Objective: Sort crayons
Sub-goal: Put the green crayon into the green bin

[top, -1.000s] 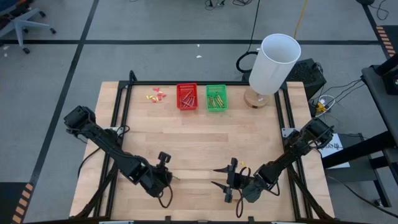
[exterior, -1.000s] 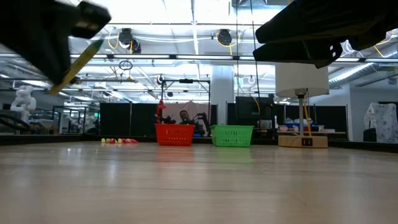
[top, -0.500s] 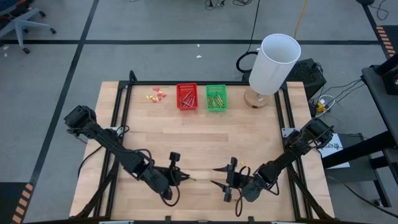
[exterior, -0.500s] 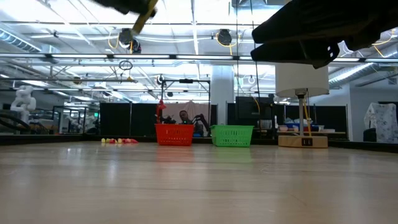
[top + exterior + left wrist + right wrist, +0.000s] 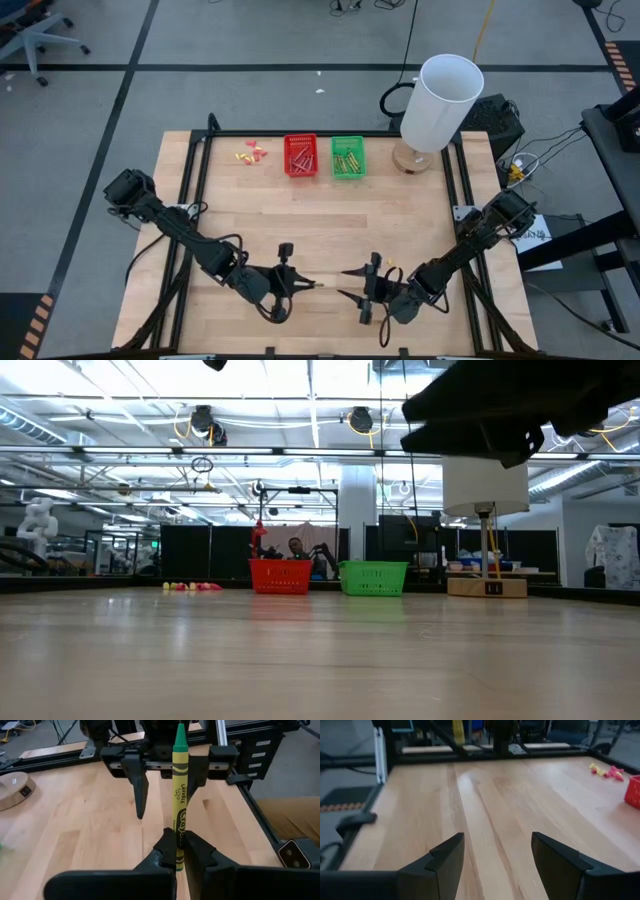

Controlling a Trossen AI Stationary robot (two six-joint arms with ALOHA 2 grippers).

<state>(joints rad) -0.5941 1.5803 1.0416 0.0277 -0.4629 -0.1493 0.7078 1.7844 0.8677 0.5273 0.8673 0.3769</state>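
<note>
Left wrist view: paper-wrapped yellow-green crayon (image 5: 178, 800) in claw (image 5: 177, 851)

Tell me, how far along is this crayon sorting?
Mostly done, it seems: the red basket and green basket at the table's far edge both hold crayons, and a few loose yellow and red pieces show on the table. In hand: the left gripper is shut on a yellow-green crayon, near the table's front. The right gripper waits open beside it. That crayon still needs a basket, probably the green.
</note>
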